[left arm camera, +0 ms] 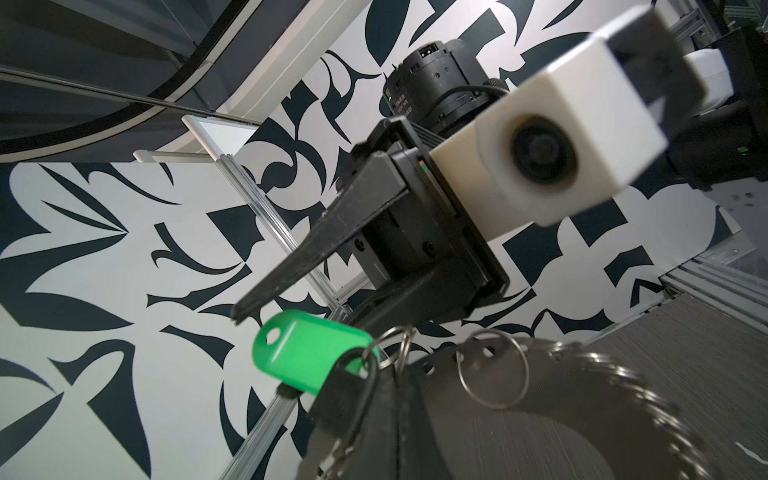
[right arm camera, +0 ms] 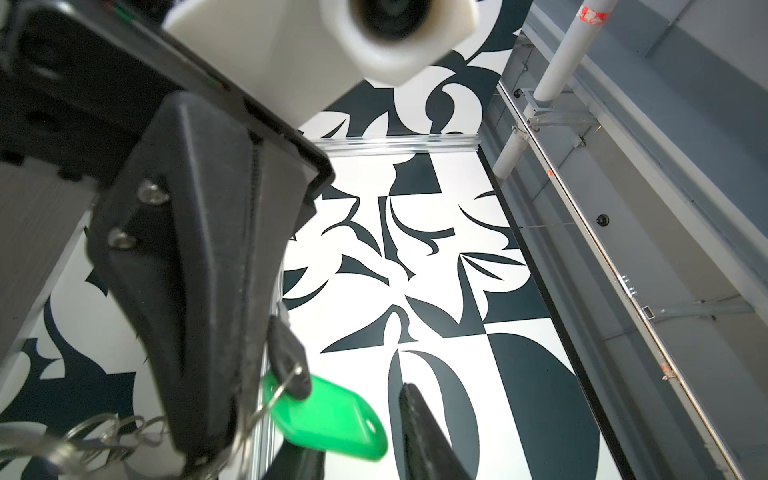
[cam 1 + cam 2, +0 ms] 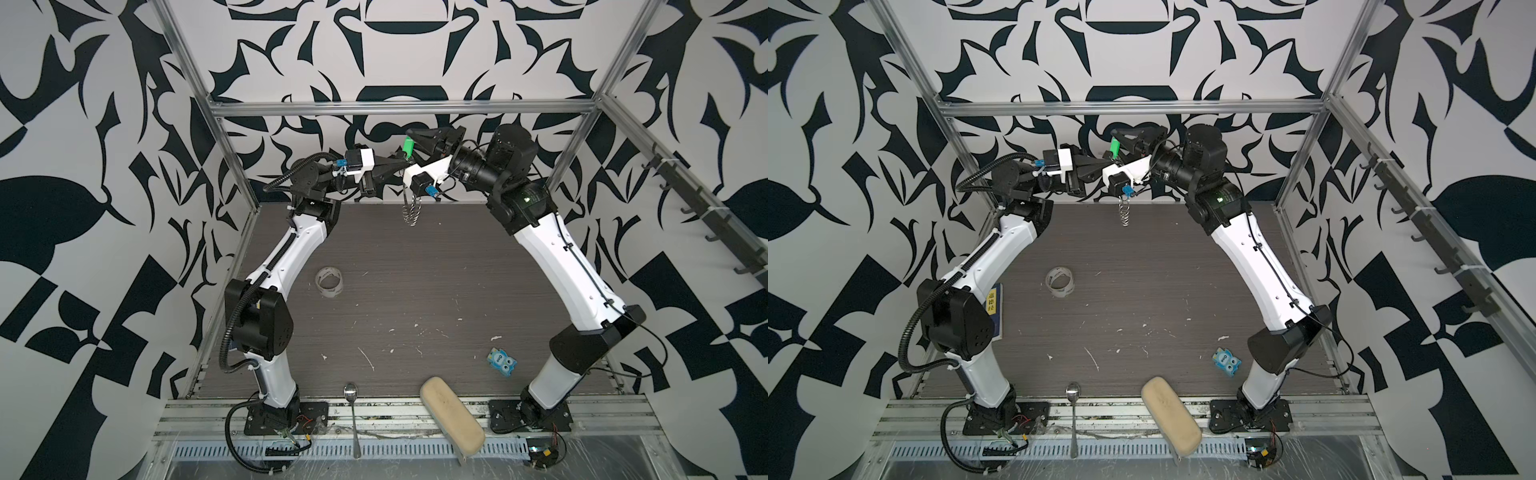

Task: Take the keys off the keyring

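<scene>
My left gripper (image 3: pixel 397 162): clamped on keyring (image 3: pixel 411 210).
My right gripper (image 3: pixel 414 143): parted astride green key (image 3: pixel 409 146) — holding nothing.
Method: pinch squarely, thread off slowly.

The key (image 3: pixel 409 146), upper middle in both top views, is bright green; the keyring (image 3: pixel 411 212) below it is silvery. The walls (image 3: pixel 83 187) bear a black-and-white leaf pattern; the table (image 3: pixel 436 270) is grey-brown woodgrain; the tape roll (image 3: pixel 328 282) is whitish.
</scene>
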You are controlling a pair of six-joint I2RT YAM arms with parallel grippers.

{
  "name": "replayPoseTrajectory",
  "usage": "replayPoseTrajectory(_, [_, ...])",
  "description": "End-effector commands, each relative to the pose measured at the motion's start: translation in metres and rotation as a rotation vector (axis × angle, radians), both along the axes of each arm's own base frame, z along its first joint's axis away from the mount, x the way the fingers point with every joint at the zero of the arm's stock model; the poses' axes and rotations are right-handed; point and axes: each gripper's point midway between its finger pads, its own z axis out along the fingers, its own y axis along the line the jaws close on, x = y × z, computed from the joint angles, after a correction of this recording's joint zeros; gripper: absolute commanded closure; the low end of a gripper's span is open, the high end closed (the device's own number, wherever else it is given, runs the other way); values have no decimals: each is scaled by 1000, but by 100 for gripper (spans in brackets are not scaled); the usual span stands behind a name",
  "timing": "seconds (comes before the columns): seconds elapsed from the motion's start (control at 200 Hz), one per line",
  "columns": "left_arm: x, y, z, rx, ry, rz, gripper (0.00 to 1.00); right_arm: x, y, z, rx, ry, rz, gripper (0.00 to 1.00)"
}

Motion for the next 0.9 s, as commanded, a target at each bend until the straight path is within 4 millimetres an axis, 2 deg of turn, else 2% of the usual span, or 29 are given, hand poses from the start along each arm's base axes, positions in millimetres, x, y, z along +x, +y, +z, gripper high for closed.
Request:
replayPoseTrajectory(0.0, [-8,1,18,-52,-39,6,100,-22,5,33,105,12,82,65])
replayPoseTrajectory(0.125, [-7,1,17,-54,-39,8,100,-25,7,41,145,56,116,64])
replayPoseTrajectory(0.25, [-7,2,18,-59,-42,11,100,-24,12,36,135,80,119,64])
replayPoseTrajectory(0.635, [-9,4,24,-86,-52,11,100,-32,0,58,194,113,100,63])
replayPoseTrajectory(0.895, [-10,5,26,-104,-58,11,100,-34,2,56,193,150,119,62])
